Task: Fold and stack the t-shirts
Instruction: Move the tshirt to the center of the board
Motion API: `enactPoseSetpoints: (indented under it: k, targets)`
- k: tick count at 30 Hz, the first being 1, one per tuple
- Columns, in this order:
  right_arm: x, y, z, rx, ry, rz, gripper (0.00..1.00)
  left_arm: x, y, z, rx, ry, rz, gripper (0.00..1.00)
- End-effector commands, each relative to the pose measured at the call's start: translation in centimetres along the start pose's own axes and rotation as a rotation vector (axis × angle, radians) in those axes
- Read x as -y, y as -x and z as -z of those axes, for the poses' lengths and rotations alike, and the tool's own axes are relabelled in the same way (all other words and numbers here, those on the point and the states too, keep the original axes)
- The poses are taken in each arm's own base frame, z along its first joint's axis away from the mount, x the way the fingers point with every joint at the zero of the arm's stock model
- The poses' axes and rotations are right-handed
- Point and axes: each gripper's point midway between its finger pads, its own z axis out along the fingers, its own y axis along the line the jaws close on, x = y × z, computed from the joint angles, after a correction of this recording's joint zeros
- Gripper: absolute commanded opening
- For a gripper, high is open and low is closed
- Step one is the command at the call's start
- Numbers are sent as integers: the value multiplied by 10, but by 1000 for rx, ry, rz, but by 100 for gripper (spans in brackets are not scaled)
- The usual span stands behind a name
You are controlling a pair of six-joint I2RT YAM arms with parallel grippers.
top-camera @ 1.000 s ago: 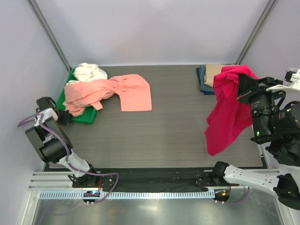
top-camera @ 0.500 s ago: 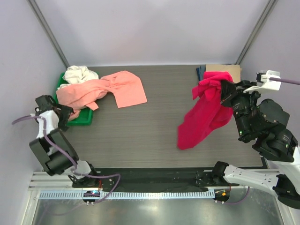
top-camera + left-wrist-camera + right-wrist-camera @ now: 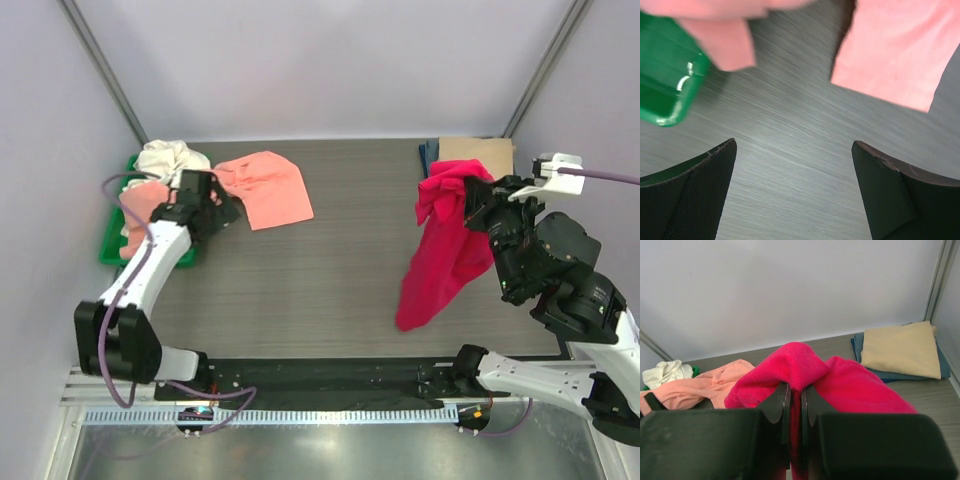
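Observation:
A crimson-red t-shirt point(image 3: 440, 255) hangs above the right side of the table, bunched at the top where my right gripper point(image 3: 472, 200) is shut on it. In the right wrist view the red cloth point(image 3: 840, 380) is pinched between the closed jaws of the right gripper point(image 3: 795, 395). A salmon-pink t-shirt point(image 3: 265, 185) lies partly over the green tray and partly spread on the table. My left gripper point(image 3: 215, 207) hovers beside it. That left gripper point(image 3: 794, 145) stands open over bare table, holding nothing, with the pink cloth point(image 3: 895, 55) just beyond it.
The green tray point(image 3: 112, 245) sits at the left edge and holds a crumpled white shirt point(image 3: 170, 157). A folded tan shirt point(image 3: 478, 152) lies on a folded navy one point(image 3: 428, 155) at the back right corner. Enclosure walls and slanted posts surround the table.
My left gripper has opened and swung from left of the tray to the table beside the pink shirt, which shifted left. My right gripper carried the red shirt inward from the back right.

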Motion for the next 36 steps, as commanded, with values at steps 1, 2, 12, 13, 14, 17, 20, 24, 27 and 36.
enactPoseSetpoints:
  k: [1,2,12,13,14,17,20,24,27,36]
  targets:
    - [4,11,1,39,-23,-63,8,25,-14,-17,-24,16,-80,97]
    - [6,11,2,40,-24,-62,8,34,-23,-22,-46,3,-99,98]
    - [15,5,5,27,-47,-35,8,93,-46,-107,-120,-2,-166,99]
    - [16,3,5,23,-48,-30,8,88,-46,-120,-107,44,-176,99]
    - [16,2,5,19,-52,-22,8,90,-43,-126,-88,50,-173,99]
    - [19,0,5,17,-65,-8,8,90,-36,-148,-43,109,-169,99]
    - [21,-5,3,10,-84,18,8,95,-31,-172,-13,143,-172,100]
    - [20,-14,0,-3,-98,56,8,102,-25,-207,-3,181,-177,100]
    - [18,-19,-2,-12,-101,74,8,109,-18,-232,-26,168,-166,67]
    - [10,-34,-5,-38,-76,67,8,100,145,-98,276,122,-64,0]
